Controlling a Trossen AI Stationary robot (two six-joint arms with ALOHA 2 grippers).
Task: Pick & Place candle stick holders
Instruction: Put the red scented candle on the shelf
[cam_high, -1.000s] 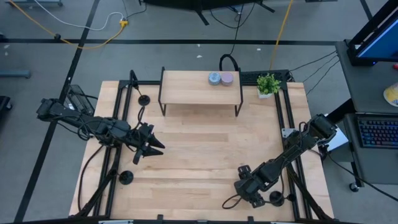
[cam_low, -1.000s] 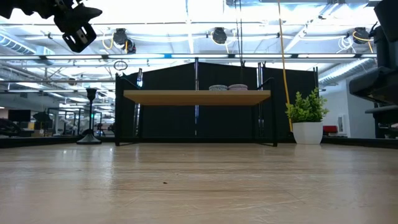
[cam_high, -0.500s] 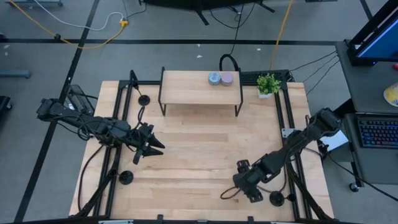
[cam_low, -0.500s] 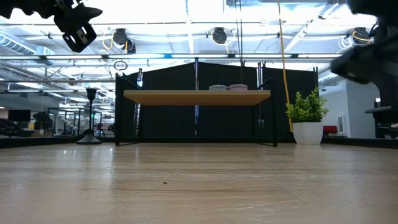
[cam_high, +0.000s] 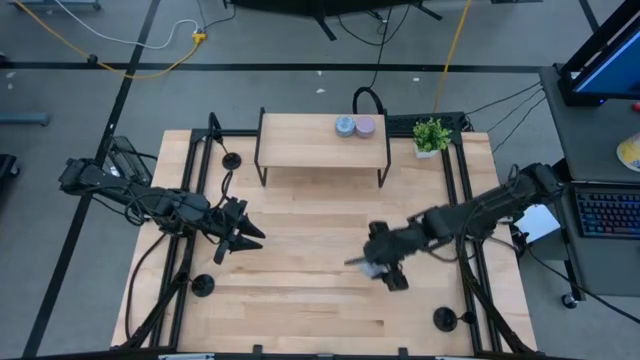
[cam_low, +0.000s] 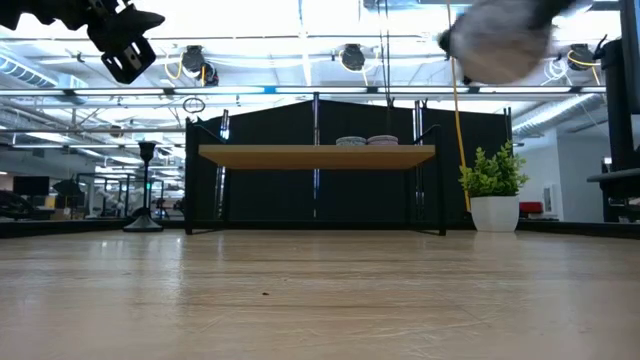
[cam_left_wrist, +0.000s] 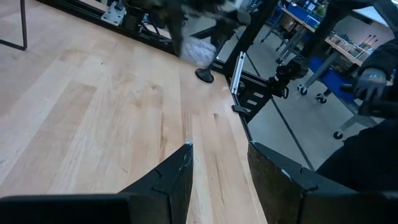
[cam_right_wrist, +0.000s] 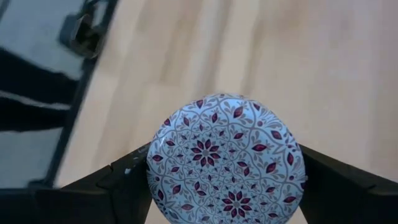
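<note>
A: State the right gripper (cam_right_wrist: 227, 180) condition.
B: Its fingers pinch a round patterned puck (cam_right_wrist: 227, 158) above the worktop (cam_high: 320, 215), near centre.
A: Left gripper (cam_high: 250, 238)?
B: Fingers slightly spread, holding nothing, over the worktop's left side.
A: Black stands?
B: One (cam_high: 232, 159) stands at the left rear rail, one (cam_high: 203, 286) at the left front, one (cam_high: 444, 319) at the right front.

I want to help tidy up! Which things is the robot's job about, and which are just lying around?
Job: blue puck and lavender puck on the shelf; the patterned disc held in the right gripper.
Lying about: three black stands; potted plant.
</note>
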